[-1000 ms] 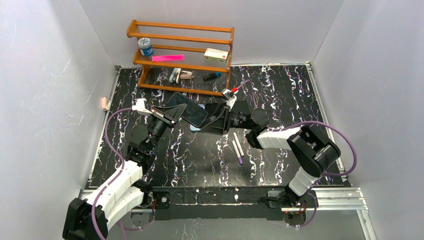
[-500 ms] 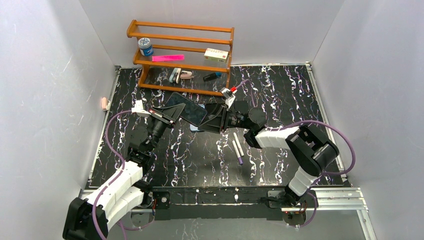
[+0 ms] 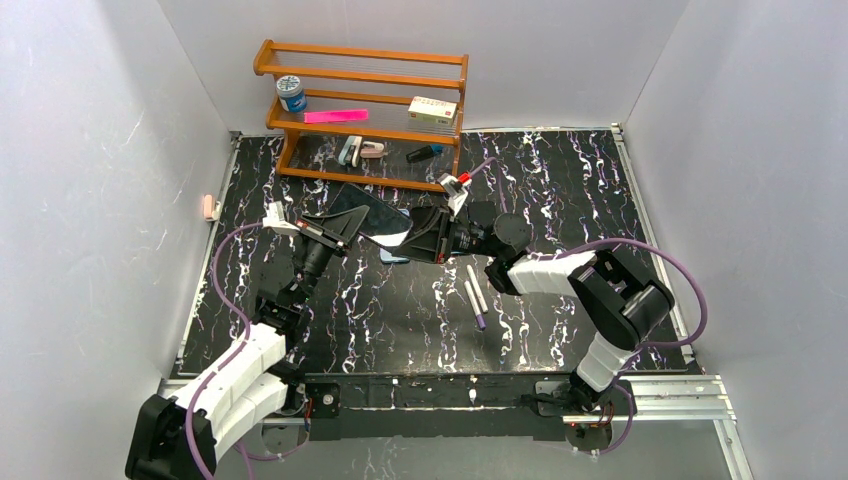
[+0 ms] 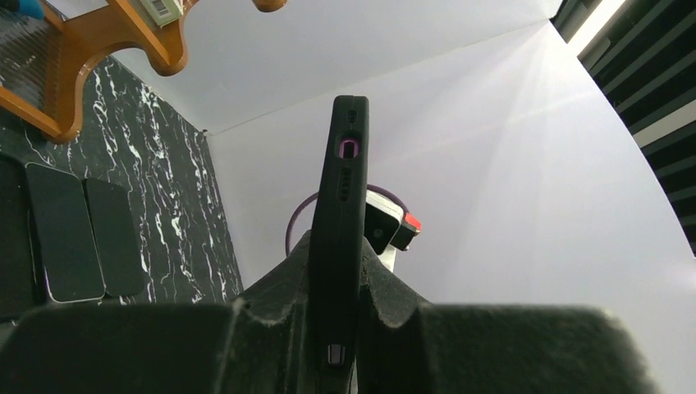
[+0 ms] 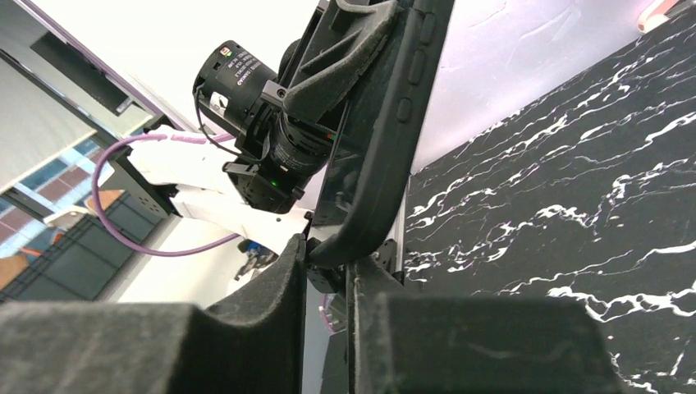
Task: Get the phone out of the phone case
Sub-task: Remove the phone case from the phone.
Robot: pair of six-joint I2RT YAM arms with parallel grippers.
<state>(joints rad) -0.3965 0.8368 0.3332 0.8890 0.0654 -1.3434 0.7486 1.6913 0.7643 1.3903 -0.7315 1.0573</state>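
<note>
The phone in its black case (image 3: 372, 214) is held above the table between both grippers. My left gripper (image 3: 343, 229) is shut on its left end; in the left wrist view the cased phone (image 4: 341, 197) stands edge-on, clamped between my fingers (image 4: 283, 287). My right gripper (image 3: 419, 233) is shut on the right end. In the right wrist view the case's curved black corner (image 5: 373, 205) sits at the tips of my nearly closed gripper (image 5: 327, 263), and the left gripper's finger (image 5: 345, 49) grips the far end.
A wooden rack (image 3: 360, 110) with small items stands at the back. Two white pens (image 3: 475, 293) lie right of centre. Dark flat slabs (image 4: 66, 230) lie on the table by the rack. A pink item (image 3: 208, 207) is on the left wall.
Both grippers and the phone have shifted slightly left and back. The phone's right end has tilted, and a light patch now shows at its near right corner.
</note>
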